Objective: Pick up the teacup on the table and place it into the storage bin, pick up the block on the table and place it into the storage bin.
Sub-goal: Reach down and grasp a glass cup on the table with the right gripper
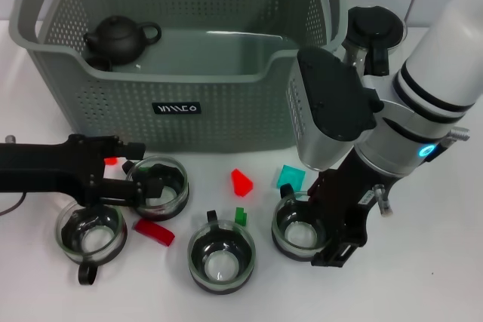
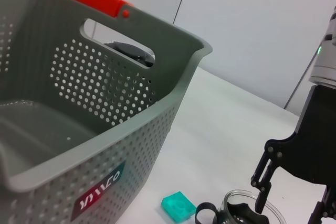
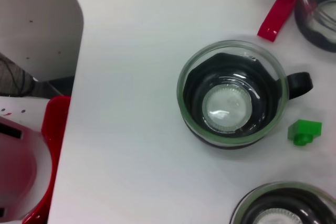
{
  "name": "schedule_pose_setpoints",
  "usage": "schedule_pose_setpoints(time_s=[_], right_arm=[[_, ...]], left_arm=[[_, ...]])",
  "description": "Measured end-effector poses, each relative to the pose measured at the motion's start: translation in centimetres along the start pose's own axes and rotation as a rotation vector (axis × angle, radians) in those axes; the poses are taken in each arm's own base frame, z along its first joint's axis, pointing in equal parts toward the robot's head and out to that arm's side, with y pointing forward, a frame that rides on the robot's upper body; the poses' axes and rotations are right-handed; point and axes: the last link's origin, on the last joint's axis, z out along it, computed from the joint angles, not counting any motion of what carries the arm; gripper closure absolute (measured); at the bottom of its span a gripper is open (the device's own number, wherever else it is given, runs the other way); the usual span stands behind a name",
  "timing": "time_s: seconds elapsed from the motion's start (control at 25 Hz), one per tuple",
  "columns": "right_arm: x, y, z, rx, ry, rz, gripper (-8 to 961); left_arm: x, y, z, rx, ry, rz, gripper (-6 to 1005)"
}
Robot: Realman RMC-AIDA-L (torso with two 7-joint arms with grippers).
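The grey storage bin (image 1: 181, 103) stands at the back with a black teapot (image 1: 119, 37) inside. Several glass teacups are on the table in front of it. My left gripper (image 1: 139, 171) reaches in from the left, open, well above the teacups. My right gripper (image 1: 332, 220) is open and down at the right-hand teacup (image 1: 298, 233). The left wrist view shows this gripper (image 2: 291, 192) straddling that teacup's (image 2: 244, 214) wall. Blocks lie between the cups: a red wedge (image 1: 241, 182), a teal block (image 1: 290, 179), a small green block (image 1: 240, 216) and a flat red block (image 1: 153, 231).
Two more teacups stand near the front edge, one at the left (image 1: 90, 235) and one in the middle (image 1: 221, 254). The right wrist view looks down on the middle teacup (image 3: 233, 100). A black-lidded glass pot (image 1: 373, 32) stands behind the bin's right corner.
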Motion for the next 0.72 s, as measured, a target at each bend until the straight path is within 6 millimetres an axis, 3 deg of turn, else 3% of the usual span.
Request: schedule_pose_setpoints(time_s=[0.72], right_arm=[[-0.7,0.2,2.8,0.032,0.043,-0.071,299]], left_arm=[[-0.2,-0.1,-0.1,0.011,-0.009,-0.006,124]])
